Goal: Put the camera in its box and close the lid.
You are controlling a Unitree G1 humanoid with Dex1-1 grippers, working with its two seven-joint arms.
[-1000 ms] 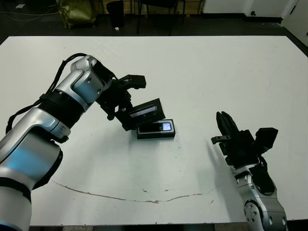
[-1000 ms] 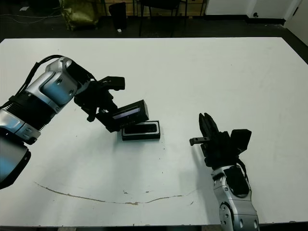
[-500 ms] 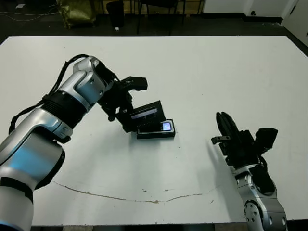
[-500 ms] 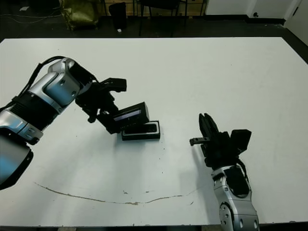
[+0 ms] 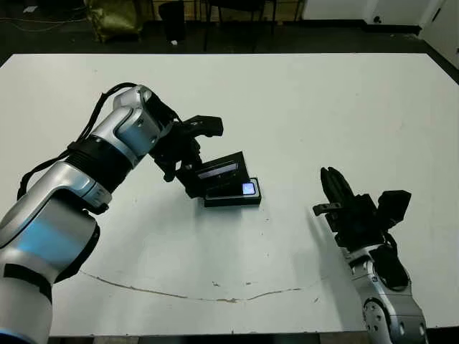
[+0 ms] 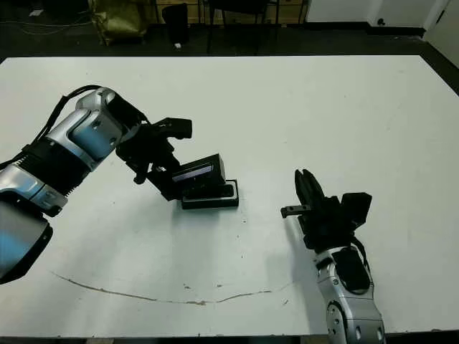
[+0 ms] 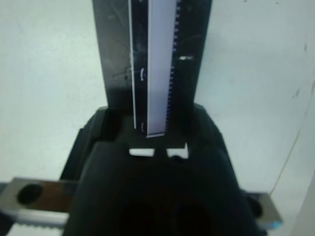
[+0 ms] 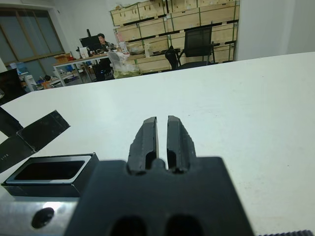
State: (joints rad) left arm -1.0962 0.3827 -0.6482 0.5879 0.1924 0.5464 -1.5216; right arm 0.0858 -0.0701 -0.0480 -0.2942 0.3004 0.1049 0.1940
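Holding the lid [image 5: 219,171] tilted over the box [image 5: 233,195] for closing, the left gripper [image 5: 188,161] clamps it, while the right gripper [image 5: 333,188] idles with fingers together.

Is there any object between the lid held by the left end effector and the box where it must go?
Nothing visible does. The left end effector holds the lid tilted directly above the box, whose camera lies inside. The right end effector stays apart, shut and empty.
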